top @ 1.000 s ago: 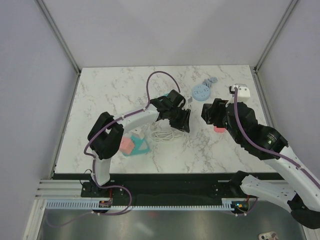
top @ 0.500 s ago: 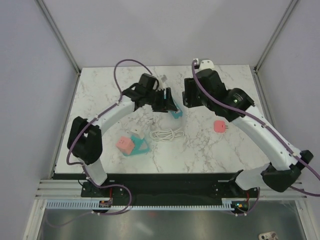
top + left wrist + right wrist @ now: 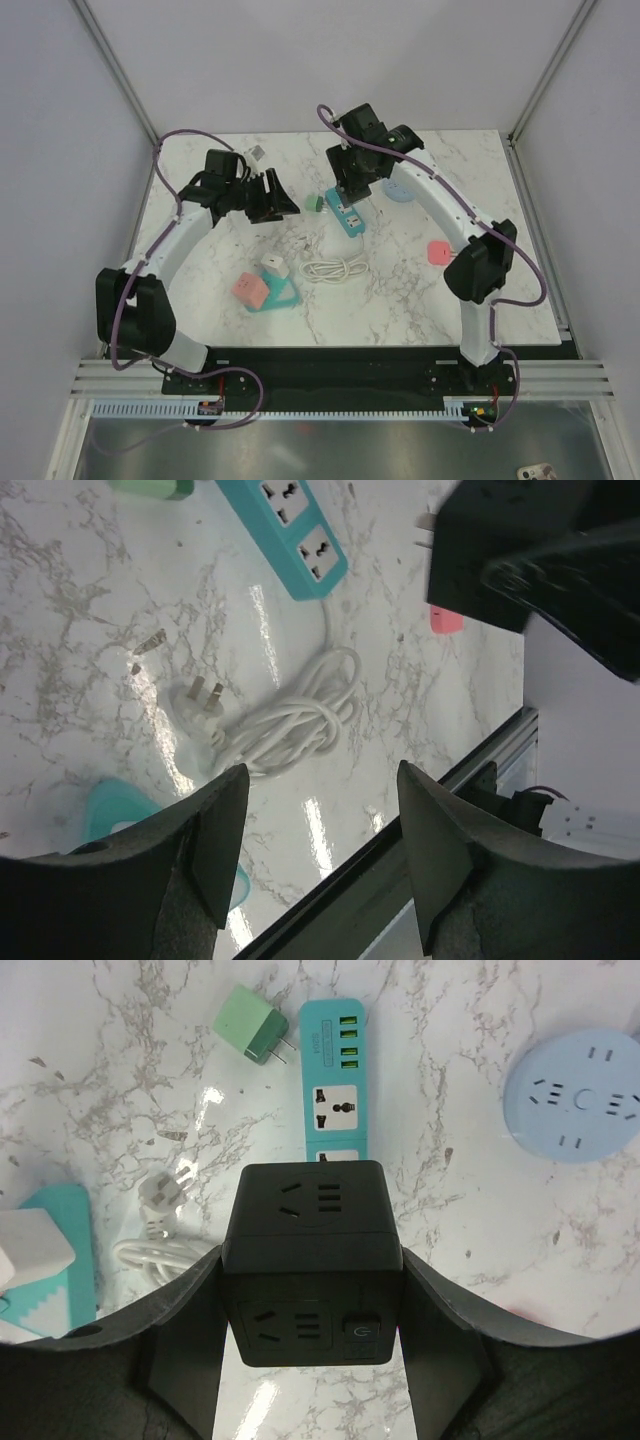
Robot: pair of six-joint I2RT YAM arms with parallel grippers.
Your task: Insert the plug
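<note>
My right gripper (image 3: 312,1295) is shut on a black cube socket (image 3: 312,1260), with a finger on each side, and holds it above the table. It hangs over the far end of a teal power strip (image 3: 335,1070) in the top view (image 3: 347,190). A green plug adapter (image 3: 252,1028) lies left of the strip. A white coiled cable (image 3: 290,715) with its plug (image 3: 197,697) lies nearer. My left gripper (image 3: 322,775) is open and empty, left of the strip in the top view (image 3: 283,203).
A blue round socket (image 3: 400,185) lies right of the strip. A pink plug (image 3: 437,252) lies at the right. A pink cube (image 3: 250,290), a white adapter (image 3: 273,265) and a teal holder (image 3: 283,294) lie front left. Frame posts and walls border the table.
Both arms have swung toward the far side. My left gripper moved left and back, away from the cable. My right gripper moved left to above the teal strip.
</note>
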